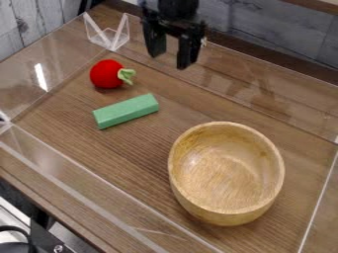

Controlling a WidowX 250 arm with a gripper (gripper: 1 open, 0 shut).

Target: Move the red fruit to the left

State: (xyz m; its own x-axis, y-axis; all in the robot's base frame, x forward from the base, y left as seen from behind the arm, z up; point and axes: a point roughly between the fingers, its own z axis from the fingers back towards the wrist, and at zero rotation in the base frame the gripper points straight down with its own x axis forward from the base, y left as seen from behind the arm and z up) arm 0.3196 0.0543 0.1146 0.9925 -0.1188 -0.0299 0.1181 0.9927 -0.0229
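Observation:
The red fruit [109, 73], small, round and matte with a green stem on its right side, lies on the wooden table at the left. My black gripper [173, 54] hangs above the table to the fruit's upper right, pointing down, well apart from it. Its fingers stand open and hold nothing.
A green rectangular block [126, 111] lies just below the fruit. A large wooden bowl [226, 170] sits at the lower right. Clear plastic walls [30, 91] fence in the table, with a clear stand [106, 32] at the back left.

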